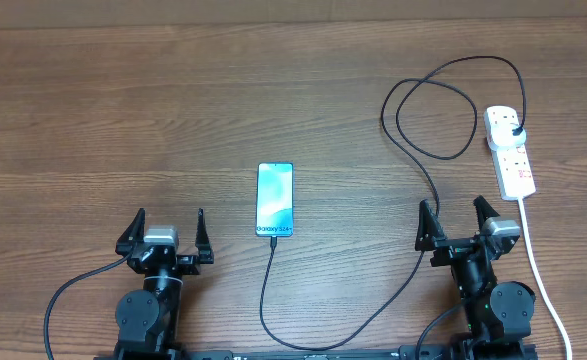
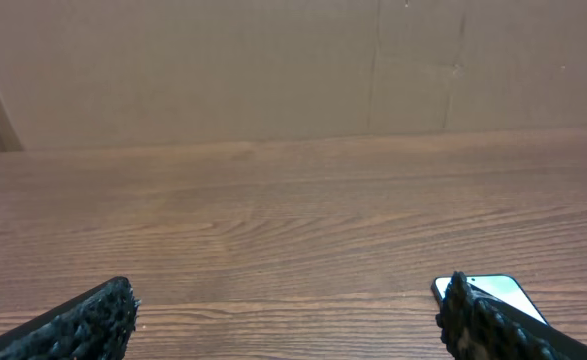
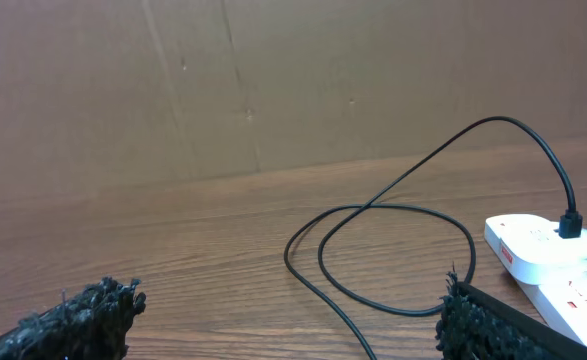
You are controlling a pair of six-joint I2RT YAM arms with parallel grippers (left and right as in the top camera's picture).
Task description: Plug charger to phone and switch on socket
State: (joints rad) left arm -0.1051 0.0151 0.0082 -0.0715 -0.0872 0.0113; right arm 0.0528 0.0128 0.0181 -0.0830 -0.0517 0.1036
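The phone (image 1: 275, 199) lies flat mid-table with its screen lit; its corner shows in the left wrist view (image 2: 503, 293). The charger (image 1: 428, 180), a thin black cable, runs from the phone's near end, loops along the front edge and up to its black plug in the socket (image 1: 510, 148), a white power strip at the right. In the right wrist view the charger (image 3: 393, 210) loops left of the socket (image 3: 543, 245). My left gripper (image 1: 167, 232) is open and empty left of the phone. My right gripper (image 1: 457, 222) is open and empty near the socket's front end.
The socket's white cord (image 1: 543, 280) runs down the right side past my right arm. A brown board wall (image 2: 273, 70) stands behind the wooden table (image 1: 123, 120).
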